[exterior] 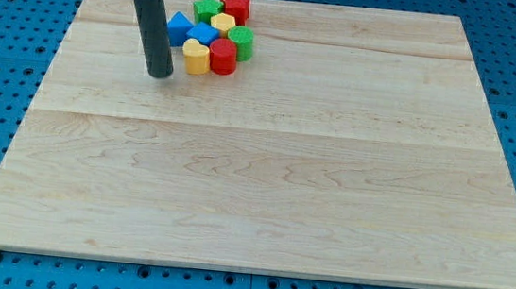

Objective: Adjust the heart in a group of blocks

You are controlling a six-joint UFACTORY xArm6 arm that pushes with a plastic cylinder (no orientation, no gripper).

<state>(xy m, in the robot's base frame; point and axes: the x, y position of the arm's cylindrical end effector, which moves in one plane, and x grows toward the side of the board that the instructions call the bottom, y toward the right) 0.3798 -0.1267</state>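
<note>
A yellow heart [195, 56] lies at the lower left of a tight cluster of blocks near the view's top. My tip [160, 73] rests on the board just left of and slightly below the heart, a small gap apart. Touching the heart on its right is a red cylinder [223, 56]. Above the heart lie a blue block [203, 34] and a blue triangular block [179, 29].
The cluster also holds a green cylinder [241, 42], a yellow block [222, 22], a green star [206, 10] and a red star [236, 7]. The wooden board [266, 164] lies on a blue pegboard table [2, 44].
</note>
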